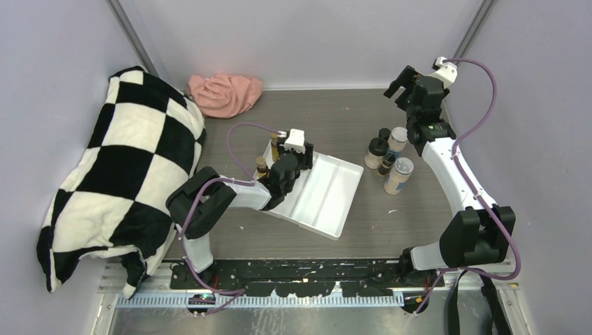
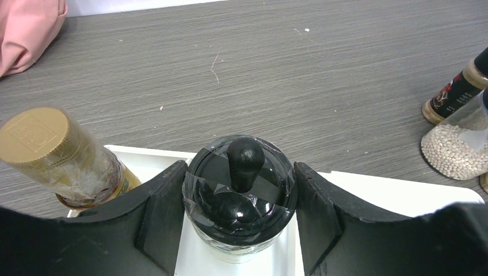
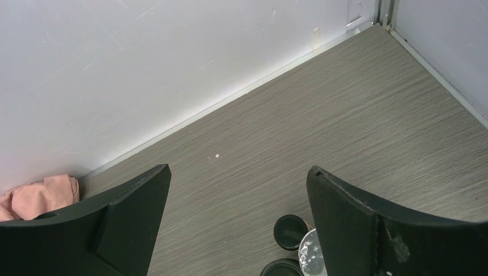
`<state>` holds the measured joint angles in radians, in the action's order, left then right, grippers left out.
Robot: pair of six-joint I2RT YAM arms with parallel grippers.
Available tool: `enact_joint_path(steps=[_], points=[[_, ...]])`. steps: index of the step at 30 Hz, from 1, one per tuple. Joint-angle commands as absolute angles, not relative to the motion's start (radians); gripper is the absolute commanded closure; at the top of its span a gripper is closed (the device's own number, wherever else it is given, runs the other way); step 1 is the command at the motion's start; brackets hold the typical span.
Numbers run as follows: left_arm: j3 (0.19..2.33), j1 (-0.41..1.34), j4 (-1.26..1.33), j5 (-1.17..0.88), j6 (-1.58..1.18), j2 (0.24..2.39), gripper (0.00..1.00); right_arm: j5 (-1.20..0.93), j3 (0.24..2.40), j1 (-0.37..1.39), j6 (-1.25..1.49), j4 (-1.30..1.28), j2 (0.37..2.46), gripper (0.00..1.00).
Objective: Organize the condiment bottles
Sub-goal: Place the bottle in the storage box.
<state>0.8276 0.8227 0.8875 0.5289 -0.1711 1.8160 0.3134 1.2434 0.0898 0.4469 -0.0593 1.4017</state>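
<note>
The left end effector (image 1: 280,172) squeezes the black-lidded jar (image 2: 244,172) inside the white tray (image 1: 328,202), mid-worktop. Keep it straight, set it flat beside the gold-capped bottle (image 2: 35,138), then let go softly. The right end effector (image 3: 239,169) hangs wide open near the far right corner.

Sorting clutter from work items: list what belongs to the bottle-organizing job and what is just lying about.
Job:
- black-lidded jar, held in the left gripper
- gold-capped bottle
- bottle cluster right of the tray
- white tray

Lying about:
- pink cloth
- checkered cushion
</note>
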Motion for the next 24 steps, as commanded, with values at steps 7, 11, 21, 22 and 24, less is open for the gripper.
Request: enact_joint_path(steps=[7, 11, 21, 22, 24], points=[[0.833, 0.824, 1.03, 0.561, -0.164, 1.823, 1.0, 0.333, 1.244, 0.1, 0.434, -0.003, 1.404, 0.07], [0.831, 0.824, 1.032, 0.561, -0.169, 1.825, 1.0, 0.333, 1.244, 0.101, 0.433, -0.003, 1.404, 0.07], [0.822, 0.824, 1.031, 0.568, -0.181, 1.818, 1.0, 0.336, 1.244, 0.106, 0.43, -0.004, 1.404, 0.07], [0.82, 0.824, 1.03, 0.569, -0.184, 1.817, 1.0, 0.336, 1.243, 0.107, 0.431, -0.004, 1.405, 0.06], [0.817, 0.824, 1.026, 0.571, -0.188, 1.815, 1.0, 0.335, 1.243, 0.108, 0.431, -0.003, 1.405, 0.07]])
